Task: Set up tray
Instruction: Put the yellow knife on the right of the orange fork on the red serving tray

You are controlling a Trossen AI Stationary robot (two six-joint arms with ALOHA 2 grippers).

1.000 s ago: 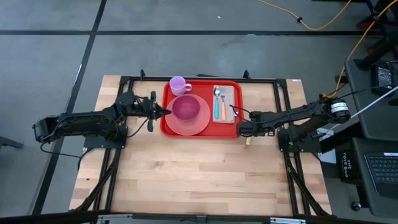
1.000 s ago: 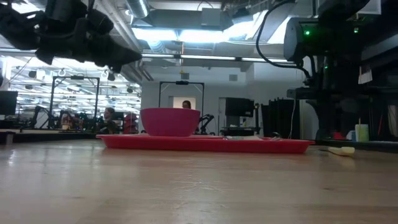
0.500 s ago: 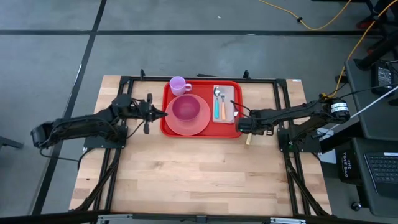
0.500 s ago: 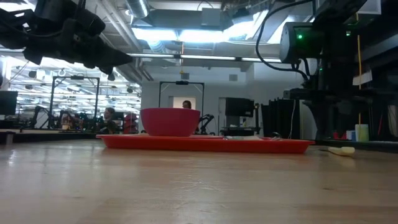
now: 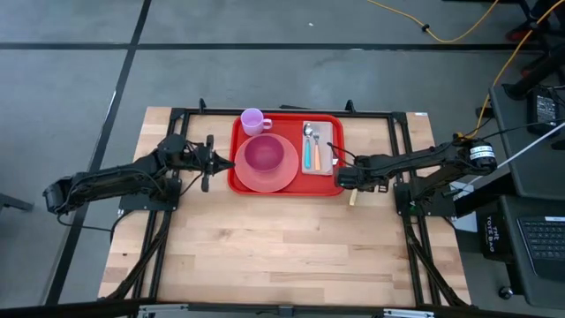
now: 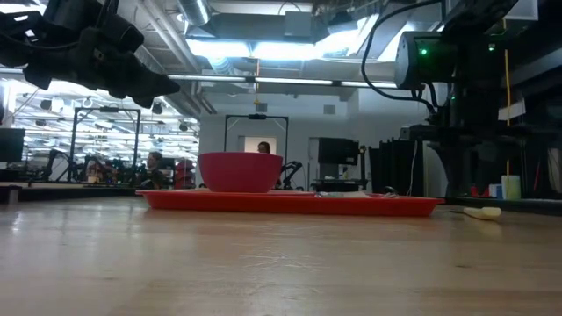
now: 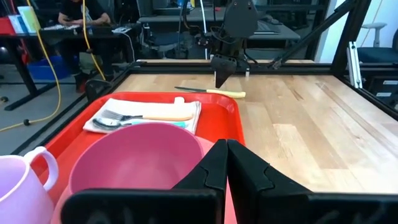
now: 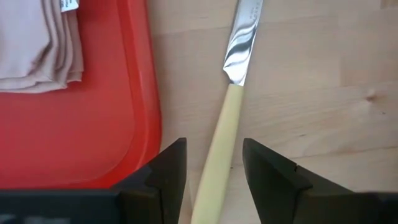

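The red tray [image 5: 334, 181] lies at the table's far middle. On it sit a pink bowl [image 5: 262, 155] on a salmon plate [image 5: 265, 178], a lilac mug [image 5: 254, 120], and a napkin [image 5: 320, 146] with a fork and spoon. A cream-handled knife [image 8: 221, 143] lies flat on the table just right of the tray. My right gripper [image 8: 214, 171] is open above the knife, one finger on each side of its handle. My left gripper [image 7: 227, 163] is shut and empty, in the air just left of the tray and pointing at the bowl.
Black frame rails [image 5: 371, 113] run along the table's far edge and both sides. Bare wood [image 5: 282, 247] stretches from the tray to the near edge. In the low view the knife [image 6: 481, 211] lies right of the tray [image 6: 290, 204].
My left gripper, still shut, has drawn back from the plate toward the table's left edge. My right gripper has shifted slightly over the knife and stays open. The tray and the things on it have not moved.
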